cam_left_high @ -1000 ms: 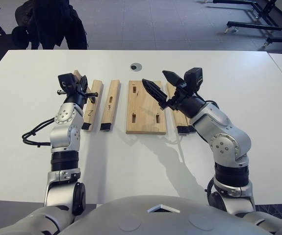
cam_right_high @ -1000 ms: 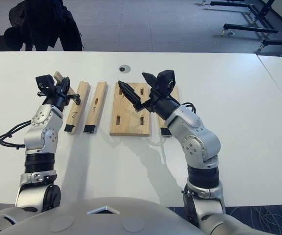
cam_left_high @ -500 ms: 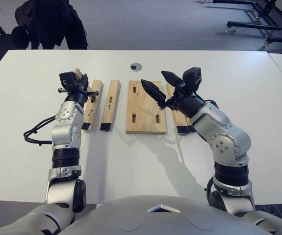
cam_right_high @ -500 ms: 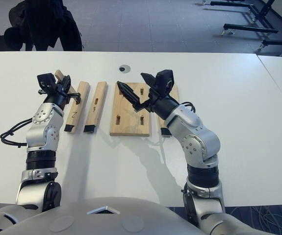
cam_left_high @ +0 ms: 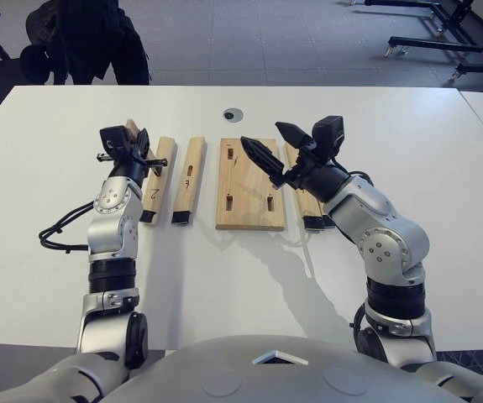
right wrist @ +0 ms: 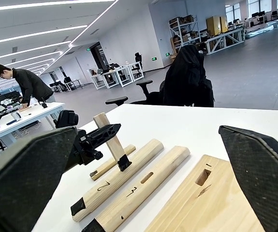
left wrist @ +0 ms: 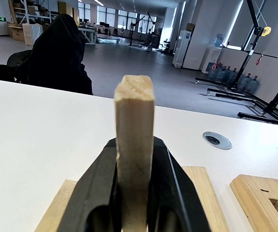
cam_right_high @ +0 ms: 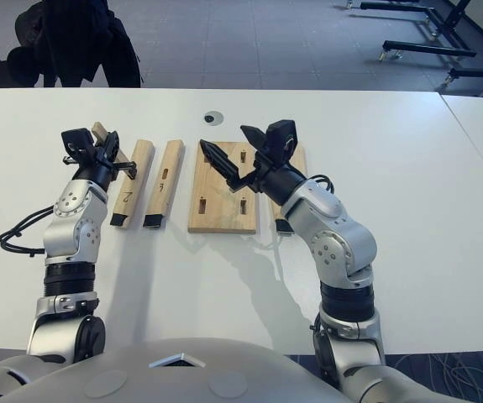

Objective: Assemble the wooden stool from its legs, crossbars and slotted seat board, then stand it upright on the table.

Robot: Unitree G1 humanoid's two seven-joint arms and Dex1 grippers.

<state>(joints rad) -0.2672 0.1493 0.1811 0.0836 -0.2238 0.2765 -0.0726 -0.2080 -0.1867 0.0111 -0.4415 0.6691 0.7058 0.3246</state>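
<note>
Left to right across the white table (cam_left_high: 409,151). At the far left, the left gripper (cam_left_high: 138,151) is closed on a short wooden stick (left wrist: 134,121). Its black fingers (left wrist: 100,179) press the stick's two flat sides, and the cut end stands clear above them. The stick is raised and tilted, leaning away from the robot. Its dark-capped lower end sits at or just above the neighbouring leg, but contact cannot be confirmed. The left forearm extends straight ahead from the near edge, with the wrist bent upward.

Just right of this gripper lies a leg marked "2" (cam_left_high: 160,172), flat and pointing away from the robot. A leg marked "3" (cam_left_high: 190,178) lies parallel beside it, with a narrow gap between them. The slotted seat board (cam_left_high: 249,201) lies flat at the centre, slots facing up.

The right gripper (cam_left_high: 260,133) hovers above the far half of the board, its fingers spread wide and holding nothing. The right arm is bent at the elbow and angled inward toward the left. Under that forearm, against the board's right edge, lie what appear to be two more legs (cam_left_high: 310,208).
</note>
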